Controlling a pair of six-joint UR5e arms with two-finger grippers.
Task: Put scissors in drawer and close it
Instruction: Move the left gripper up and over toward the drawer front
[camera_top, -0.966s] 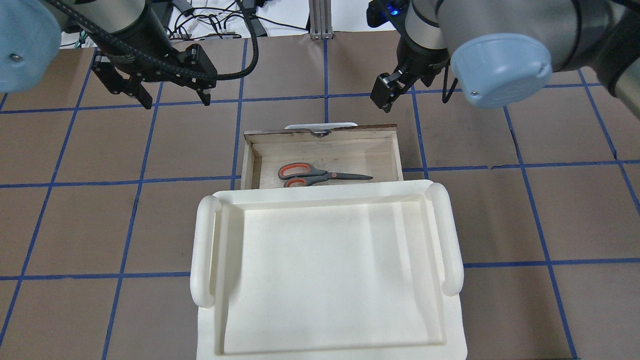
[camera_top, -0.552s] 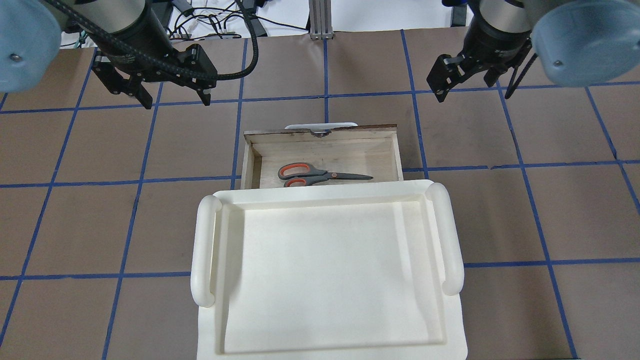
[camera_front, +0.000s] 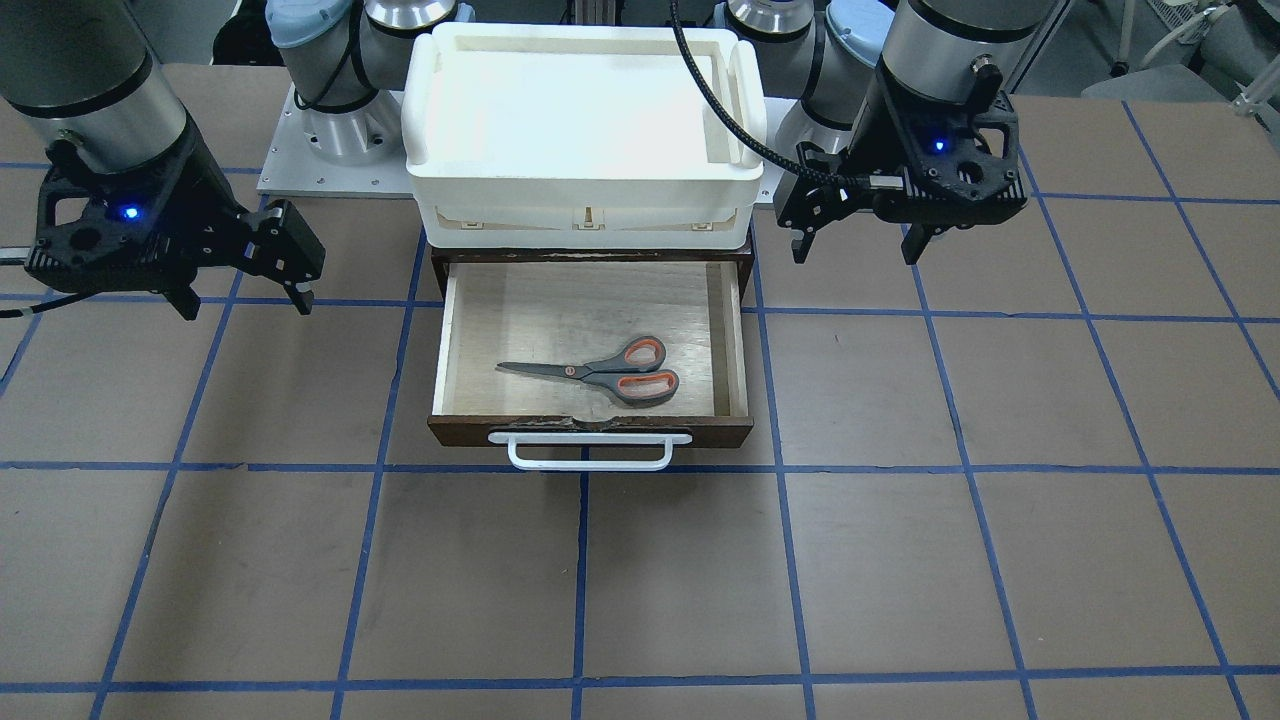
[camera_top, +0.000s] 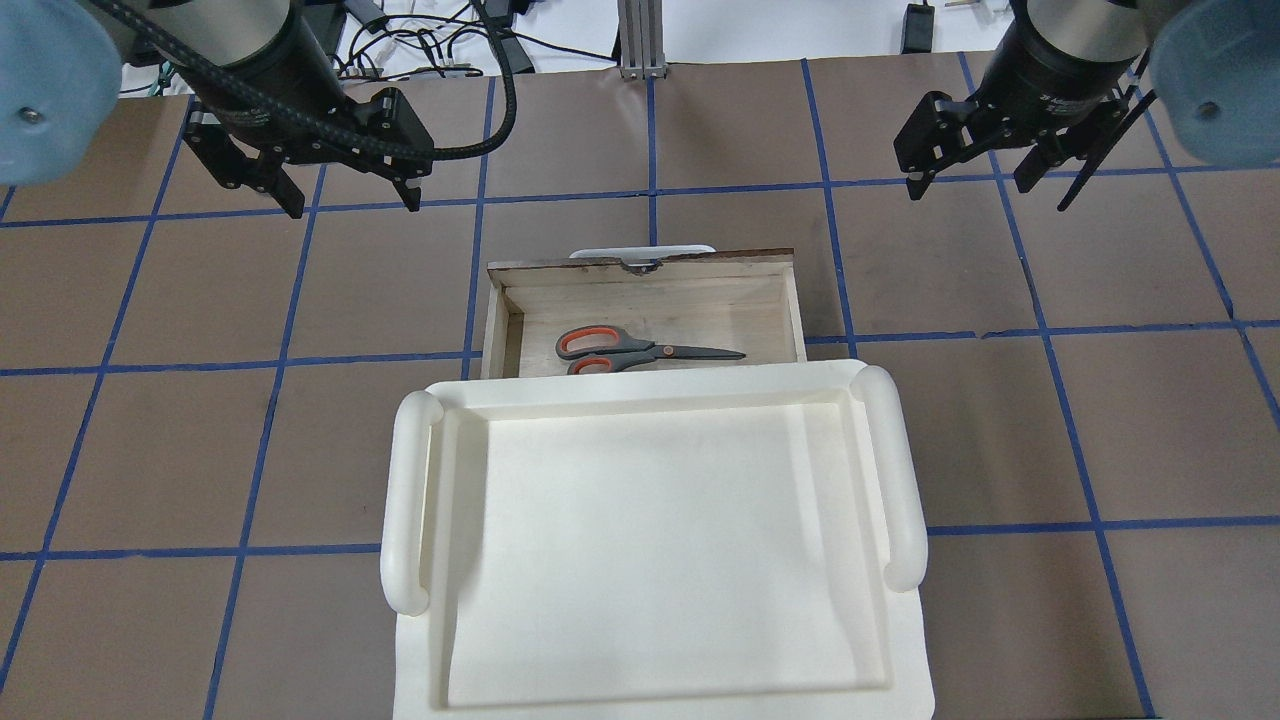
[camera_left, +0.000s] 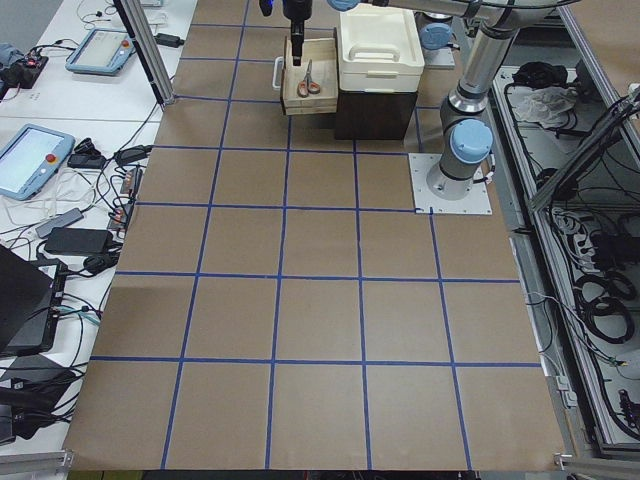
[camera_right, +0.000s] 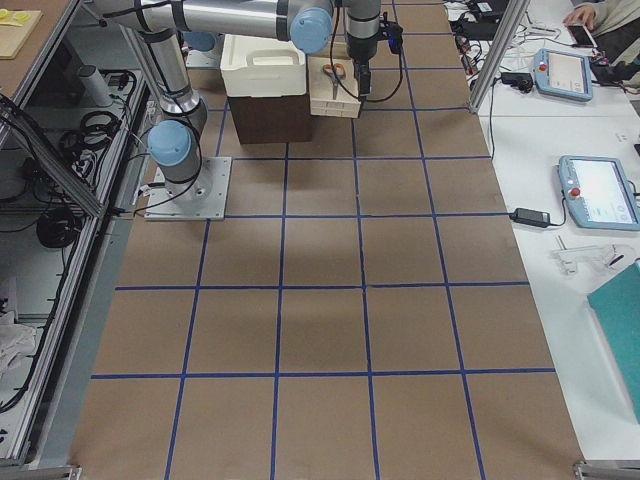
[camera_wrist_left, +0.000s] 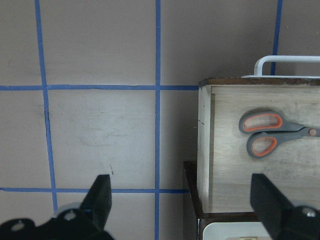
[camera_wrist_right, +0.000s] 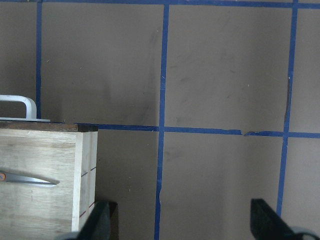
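The drawer (camera_front: 560, 305) stands pulled out from under the white tray-box, with its dark front and white bar handle (camera_front: 590, 462) facing away from me. The grey-and-orange scissors (camera_front: 612, 374) lie flat inside it, shut; they also show in the overhead view (camera_top: 640, 351) and the left wrist view (camera_wrist_left: 270, 132). My left gripper (camera_top: 355, 205) is open and empty, above the table to the left of the drawer (camera_top: 650, 295). My right gripper (camera_top: 968, 188) is open and empty, above the table to the drawer's right. Neither gripper touches anything.
A white plastic tray-box (camera_top: 410, 500) with two rounded side handles sits on the dark cabinet (camera_left: 372, 110) that holds the drawer. The brown table has a grid of blue tape lines (camera_front: 583, 560). Cables and tablets lie past the table's edges.
My right gripper has moved to the right, away from the drawer's far right corner, and has turned so both fingers show spread. The left gripper, drawer and scissors have not moved.
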